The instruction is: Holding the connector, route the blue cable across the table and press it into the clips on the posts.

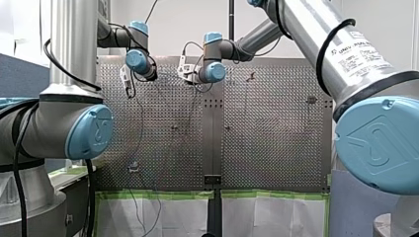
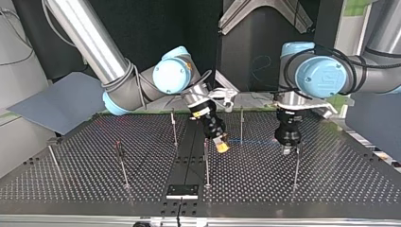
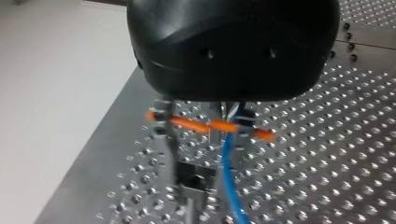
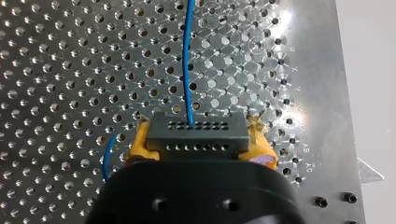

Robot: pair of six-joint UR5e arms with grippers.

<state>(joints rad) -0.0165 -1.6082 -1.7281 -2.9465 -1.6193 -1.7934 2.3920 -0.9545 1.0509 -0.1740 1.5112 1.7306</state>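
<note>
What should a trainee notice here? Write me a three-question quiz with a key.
1. Multiple choice: my right hand is A) shut on the dark connector, B) open above it, C) out of view.
2. True or false: in the top view the blue cable stretches between my right hand and my left hand.
3. Fill in: my right hand's pads are ____.
Key: 1 A; 2 true; 3 yellow.
</note>
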